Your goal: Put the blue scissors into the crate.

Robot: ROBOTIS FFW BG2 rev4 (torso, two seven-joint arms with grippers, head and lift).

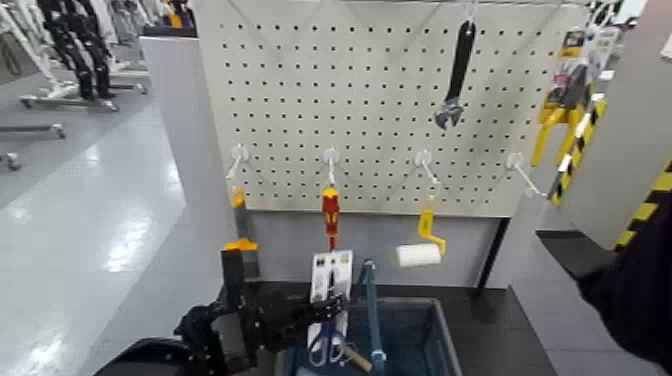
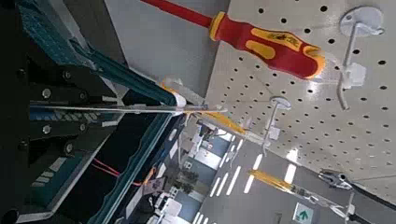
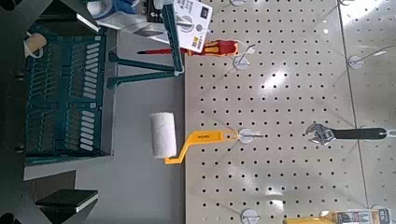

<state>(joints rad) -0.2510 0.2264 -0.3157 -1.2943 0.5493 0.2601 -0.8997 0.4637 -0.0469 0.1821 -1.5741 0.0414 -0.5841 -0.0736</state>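
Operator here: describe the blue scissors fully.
The blue scissors have two blue loop handles, pointing down, and look like plastic; their dark blades run up a tall white card with printed marks. The card stands near upright, slightly tilted, its lower part overlapping the crate in the head view. The left gripper crosses its middle; I cannot confirm a firm grip.

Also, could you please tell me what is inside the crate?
A light-brown item shows in the crate; the scissors card and left gripper cover part, so what lies behind them cannot be seen.
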